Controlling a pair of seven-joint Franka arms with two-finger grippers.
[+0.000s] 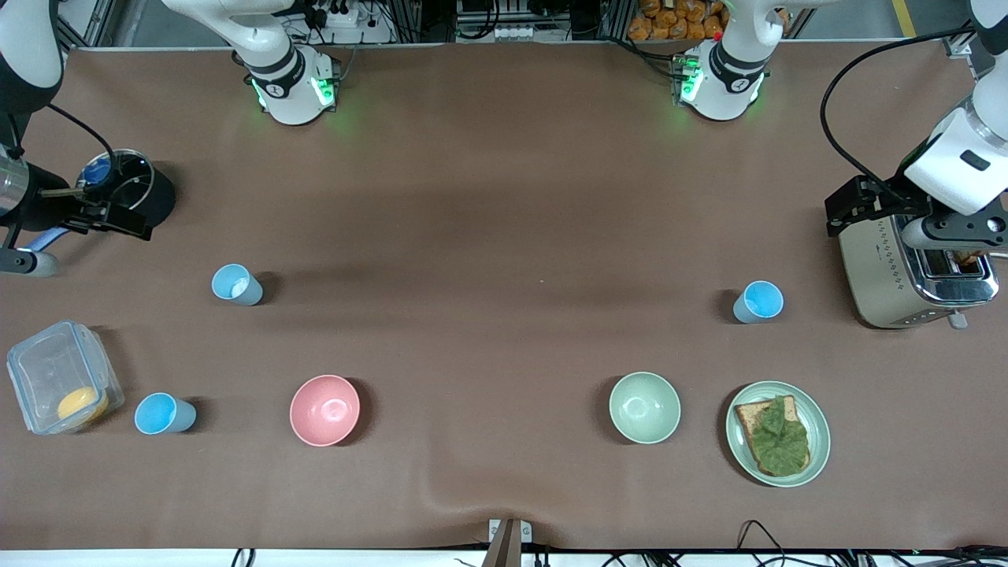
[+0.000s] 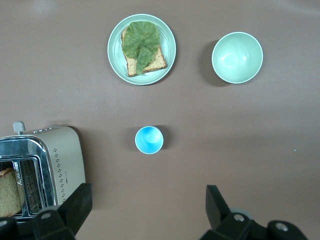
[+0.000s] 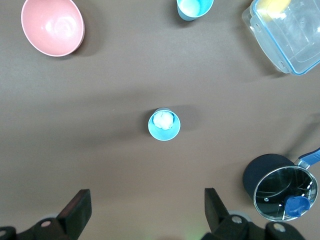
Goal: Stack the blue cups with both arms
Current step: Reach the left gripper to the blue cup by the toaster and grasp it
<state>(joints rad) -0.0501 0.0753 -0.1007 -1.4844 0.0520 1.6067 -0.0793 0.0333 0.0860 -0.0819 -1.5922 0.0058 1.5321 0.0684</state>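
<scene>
Both up high, fingers spread wide: left gripper [image 2: 145,212] over the toaster's [image 1: 913,272] end, one blue cup [image 2: 149,140] upright just ahead; right gripper [image 3: 145,212] by the black pot [image 1: 130,193], another cup [image 3: 164,124] ahead.

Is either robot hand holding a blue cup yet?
No: all three blue cups stand alone on the table, the left gripper over the toaster, the right gripper by the pot.

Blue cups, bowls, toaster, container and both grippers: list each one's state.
Blue cups: upright, apart, unstacked.
Pink bowl: upright, empty.
Green bowl: upright, empty.
Toaster: bread in slot.
Clear container: lid on, yellow item inside.
Left gripper: open, empty.
Right gripper: open, empty.
</scene>
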